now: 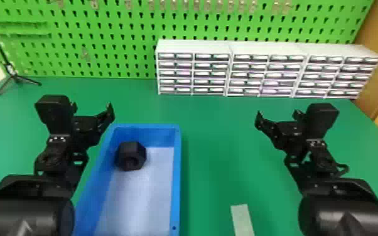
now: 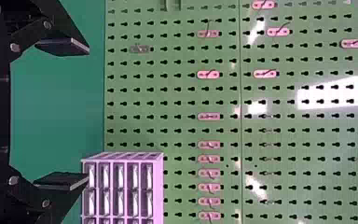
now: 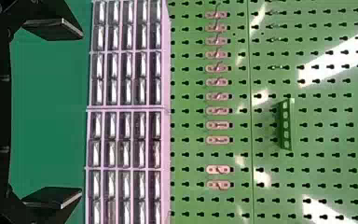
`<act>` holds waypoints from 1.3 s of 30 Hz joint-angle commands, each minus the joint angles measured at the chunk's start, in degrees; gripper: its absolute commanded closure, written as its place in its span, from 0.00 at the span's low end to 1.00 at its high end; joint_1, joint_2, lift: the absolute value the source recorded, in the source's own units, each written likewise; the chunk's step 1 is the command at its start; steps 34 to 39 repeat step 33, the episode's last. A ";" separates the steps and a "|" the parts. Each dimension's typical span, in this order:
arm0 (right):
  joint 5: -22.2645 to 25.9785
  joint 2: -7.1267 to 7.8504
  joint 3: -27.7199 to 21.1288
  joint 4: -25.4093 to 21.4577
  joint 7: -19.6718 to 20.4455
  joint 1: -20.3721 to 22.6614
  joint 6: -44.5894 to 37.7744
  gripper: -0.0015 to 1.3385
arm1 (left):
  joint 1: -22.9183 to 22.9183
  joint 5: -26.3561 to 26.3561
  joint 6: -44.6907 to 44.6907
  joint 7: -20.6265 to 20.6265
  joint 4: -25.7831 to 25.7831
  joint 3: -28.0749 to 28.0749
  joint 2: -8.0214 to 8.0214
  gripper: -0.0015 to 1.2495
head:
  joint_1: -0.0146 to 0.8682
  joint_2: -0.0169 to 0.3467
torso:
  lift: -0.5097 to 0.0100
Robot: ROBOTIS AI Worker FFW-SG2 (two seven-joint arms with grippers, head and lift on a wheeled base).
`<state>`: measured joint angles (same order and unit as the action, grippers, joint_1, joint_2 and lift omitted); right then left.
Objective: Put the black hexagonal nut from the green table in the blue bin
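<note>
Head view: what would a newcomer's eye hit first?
Probably the bright blue rectangular bin on the green table, with the chunky black hexagonal nut inside near its far left corner. Next, the two open black grippers, the left gripper by that corner and the right gripper well right of the bin. Behind them, white drawer cabinets stand before a vivid green pegboard.

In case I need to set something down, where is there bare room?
The green table lies bare between the blue bin and right gripper, from the pale strip back to the white drawers. The bin's left side is crowded by the left arm.
</note>
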<state>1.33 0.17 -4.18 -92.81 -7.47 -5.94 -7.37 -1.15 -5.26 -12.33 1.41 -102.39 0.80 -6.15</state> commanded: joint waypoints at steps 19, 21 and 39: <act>0.25 0.01 -0.21 0.00 0.00 0.23 -0.28 0.09 | 0.36 -0.11 -0.06 0.00 0.00 -0.01 0.00 0.25 | 0.79 0.12 | 0.80; 0.25 0.01 -0.12 0.00 0.00 0.14 -0.28 0.09 | 0.36 -0.11 -0.06 0.00 0.00 -0.01 0.00 0.25 | 0.79 0.12 | 0.80; 0.25 0.10 -0.12 0.00 0.00 0.23 -0.28 0.09 | 0.45 -0.46 -0.06 0.00 0.00 0.16 0.00 0.25 | 0.79 0.12 | 0.80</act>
